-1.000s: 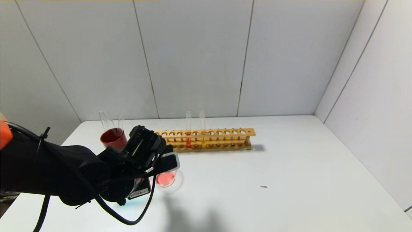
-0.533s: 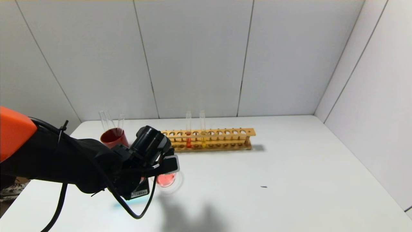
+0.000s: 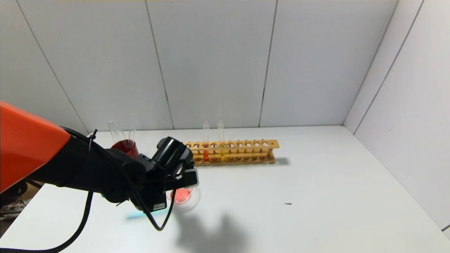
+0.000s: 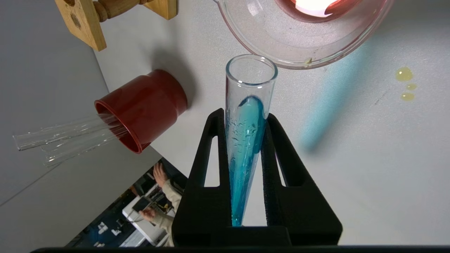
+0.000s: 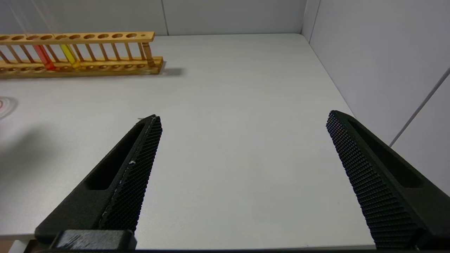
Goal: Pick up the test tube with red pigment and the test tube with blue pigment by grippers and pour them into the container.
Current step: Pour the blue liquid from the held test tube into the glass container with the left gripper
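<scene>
My left gripper (image 4: 246, 114) is shut on the test tube with blue pigment (image 4: 246, 140), a clear tube with teal-blue liquid. The tube is tilted, and its open mouth lies just beside the rim of the container (image 4: 302, 59), a shallow clear glass dish holding pinkish-red liquid. The blue liquid stops short of the mouth. In the head view the left gripper (image 3: 182, 179) hovers at the left side of the container (image 3: 191, 202), hiding the tube. The test tube with red pigment stands in the wooden rack at the back. My right gripper (image 5: 243, 116) stands open over bare table on the right.
A dark red cup (image 3: 124, 147) holding empty clear tubes (image 4: 63, 137) stands behind the left arm. The wooden rack (image 3: 232, 153) at the back carries an orange-red tube (image 3: 206, 154) and a yellow tube (image 3: 222, 153). Yellow drops (image 4: 403, 73) lie near the dish.
The left arm has shifted slightly right and forward toward the dish, still gripping the blue tube. The dish, rack and cup have not moved.
</scene>
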